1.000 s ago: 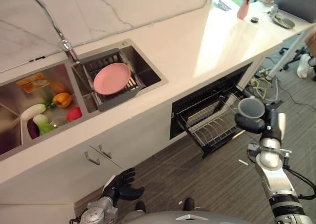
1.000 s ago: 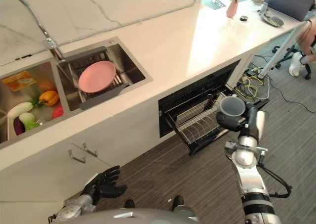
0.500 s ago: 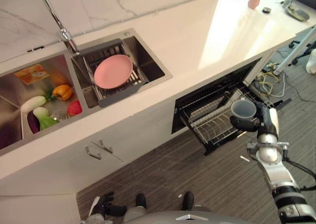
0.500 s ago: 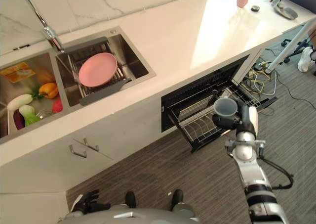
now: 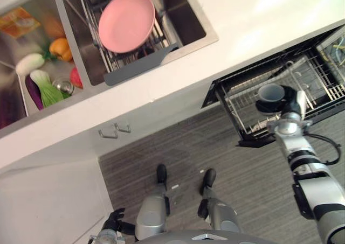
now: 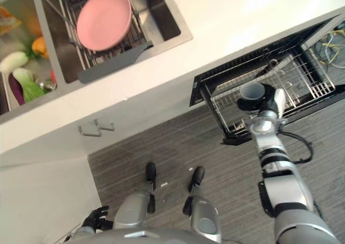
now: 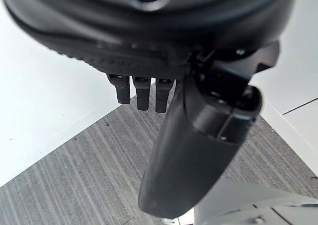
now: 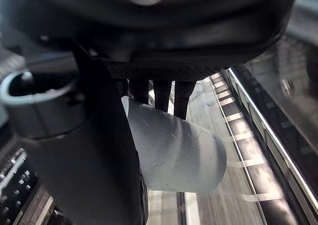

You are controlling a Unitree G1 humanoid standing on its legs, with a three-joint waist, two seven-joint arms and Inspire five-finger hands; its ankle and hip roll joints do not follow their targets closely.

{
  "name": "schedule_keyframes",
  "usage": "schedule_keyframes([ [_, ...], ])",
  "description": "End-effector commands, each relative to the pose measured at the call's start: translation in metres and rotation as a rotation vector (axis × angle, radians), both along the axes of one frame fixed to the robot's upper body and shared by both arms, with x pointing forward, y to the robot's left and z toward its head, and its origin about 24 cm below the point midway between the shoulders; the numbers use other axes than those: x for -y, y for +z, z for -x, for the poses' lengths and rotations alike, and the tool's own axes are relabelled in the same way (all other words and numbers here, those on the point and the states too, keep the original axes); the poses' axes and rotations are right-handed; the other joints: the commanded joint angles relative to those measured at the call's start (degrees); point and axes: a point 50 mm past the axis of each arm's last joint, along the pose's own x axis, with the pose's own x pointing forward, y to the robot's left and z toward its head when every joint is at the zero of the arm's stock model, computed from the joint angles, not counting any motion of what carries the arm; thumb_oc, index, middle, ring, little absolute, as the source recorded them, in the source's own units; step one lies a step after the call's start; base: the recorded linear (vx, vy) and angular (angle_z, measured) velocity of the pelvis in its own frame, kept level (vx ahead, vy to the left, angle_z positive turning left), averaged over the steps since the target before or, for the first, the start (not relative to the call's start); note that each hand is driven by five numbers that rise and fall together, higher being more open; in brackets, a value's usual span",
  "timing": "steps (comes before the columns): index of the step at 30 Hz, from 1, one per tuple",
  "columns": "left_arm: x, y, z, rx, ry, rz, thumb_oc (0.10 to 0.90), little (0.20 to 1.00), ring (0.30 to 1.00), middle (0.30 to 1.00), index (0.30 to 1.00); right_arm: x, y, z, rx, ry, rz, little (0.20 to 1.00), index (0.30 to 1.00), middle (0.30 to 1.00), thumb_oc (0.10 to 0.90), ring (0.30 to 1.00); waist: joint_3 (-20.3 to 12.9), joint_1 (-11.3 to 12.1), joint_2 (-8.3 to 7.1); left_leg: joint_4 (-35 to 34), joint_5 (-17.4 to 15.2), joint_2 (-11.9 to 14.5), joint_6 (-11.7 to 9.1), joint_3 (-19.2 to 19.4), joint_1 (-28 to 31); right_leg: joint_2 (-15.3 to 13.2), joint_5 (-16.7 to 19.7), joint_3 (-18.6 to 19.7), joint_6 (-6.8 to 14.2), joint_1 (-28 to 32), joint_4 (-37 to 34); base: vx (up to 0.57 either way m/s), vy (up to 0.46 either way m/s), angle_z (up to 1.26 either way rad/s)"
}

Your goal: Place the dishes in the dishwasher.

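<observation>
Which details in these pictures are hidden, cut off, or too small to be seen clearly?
- Dishwasher rack: its far end is cut off by the edge of the left eye view.
- Rack surface under the grey cup: hidden by the cup and the right hand in the eye views.
- Vegetables in the sink: partly overlapping, some too small to name.
- Left hand: small at the left eye view's bottom edge.

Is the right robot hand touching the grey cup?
Touching. In the right wrist view the right robot hand has its thumb and fingers pressed against the grey cup, gripping it on both sides.
</observation>
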Motion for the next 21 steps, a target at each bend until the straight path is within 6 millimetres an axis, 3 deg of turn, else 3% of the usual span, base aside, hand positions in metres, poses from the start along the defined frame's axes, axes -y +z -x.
schedule_keyframes([
  [1, -0.011, -0.002, 0.022, -0.076, -0.005, -0.063, 0.800, 0.900, 0.900, 0.900, 0.900, 0.014, 0.018, 0.003, 0.076, -0.011, 0.025, 0.300, 0.300, 0.300, 0.400, 0.300, -5.8, -1.1, -1.47, 0.1, 2.0, 2.9, -1.8, 1.6, 0.0, -4.6, -5.5, 2.2, 6.8, 6.5, 1.1, 0.01, 0.008, 0.07],
  [5, -0.007, -0.002, 0.017, -0.062, -0.007, -0.059, 0.800, 0.900, 0.900, 0.900, 0.900, 0.005, 0.006, 0.003, 0.034, 0.002, 0.009, 0.300, 0.300, 0.300, 0.400, 0.300, -5.1, -0.9, -1.15, 0.1, 2.0, 2.7, -1.7, 1.4, -0.6, -4.7, -5.4, 2.3, 6.8, 6.0, 1.1, 0.01, 0.010, 0.05],
  [7, -0.002, -0.001, 0.005, -0.029, -0.022, -0.056, 0.800, 0.900, 0.900, 0.900, 0.900, -0.004, -0.030, 0.012, -0.123, -0.020, -0.001, 0.300, 0.300, 0.300, 0.400, 0.300, -3.7, -0.3, -0.23, 0.1, 2.1, 2.1, -1.5, 0.8, -1.7, -5.1, -5.1, 2.1, 7.0, 5.3, 1.0, 0.02, 0.039, -0.01],
  [8, -0.001, -0.001, 0.003, -0.020, -0.026, -0.054, 0.800, 0.900, 0.900, 0.900, 0.900, -0.003, -0.035, 0.015, -0.146, -0.035, -0.007, 0.300, 0.300, 0.300, 0.400, 0.300, -3.5, -0.2, -0.03, 0.1, 2.2, 1.9, -1.5, 0.7, -1.9, -5.2, -5.0, 1.9, 7.0, 5.3, 1.0, 0.00, 0.022, -0.03],
  [14, 0.001, 0.000, -0.004, -0.005, -0.037, -0.060, 0.800, 0.900, 0.900, 0.900, 0.900, -0.001, -0.050, 0.023, -0.224, -0.060, -0.008, 0.302, 0.302, 0.302, 0.402, 0.302, -3.2, -0.2, 0.40, 0.1, 2.2, 1.6, -1.5, 0.1, -2.3, -5.6, -4.9, 1.5, 7.2, 5.2, 1.0, 0.00, 0.000, 0.01],
  [15, 0.000, 0.000, -0.004, -0.008, -0.041, -0.062, 0.800, 0.900, 0.900, 0.900, 0.900, -0.001, -0.051, 0.023, -0.236, -0.053, -0.006, 0.796, 0.796, 0.796, 0.731, 0.796, -3.2, -0.2, 0.33, 0.1, 2.2, 1.6, -1.5, 0.1, -2.2, -5.6, -4.9, 1.5, 7.2, 5.3, 1.0, -0.01, 0.001, 0.03],
  [16, 0.000, 0.000, -0.004, -0.008, -0.041, -0.062, 0.800, 0.900, 0.900, 0.900, 0.900, -0.001, -0.051, 0.023, -0.236, -0.053, -0.006, 0.796, 0.796, 0.796, 0.731, 0.796, -3.2, -0.2, 0.33, 0.1, 2.2, 1.6, -1.5, 0.1, -2.2, -5.6, -4.9, 1.5, 7.2, 5.3, 1.0, -0.03, -0.004, 0.03],
  [17, 0.001, 0.000, -0.004, -0.017, -0.050, -0.062, 0.800, 0.900, 0.900, 0.900, 0.900, -0.001, -0.049, 0.021, -0.239, -0.042, -0.003, 0.900, 0.900, 0.900, 0.800, 0.900, -3.3, -0.3, 0.06, 0.1, 2.2, 1.6, -1.5, 0.1, -2.1, -5.6, -4.9, 1.4, 7.2, 5.4, 1.0, 0.00, 0.000, 0.00],
  [21, -0.001, 0.000, -0.004, -0.025, -0.045, -0.064, 0.800, 0.900, 0.900, 0.900, 0.900, -0.004, -0.037, 0.014, -0.217, 0.009, 0.083, 0.900, 0.900, 0.900, 0.800, 0.900, -3.6, -0.7, -0.63, 0.1, 2.0, 1.9, -1.6, 0.3, -1.4, -5.5, -5.0, 1.4, 7.2, 6.0, 1.0, -0.01, -0.003, 0.01],
])
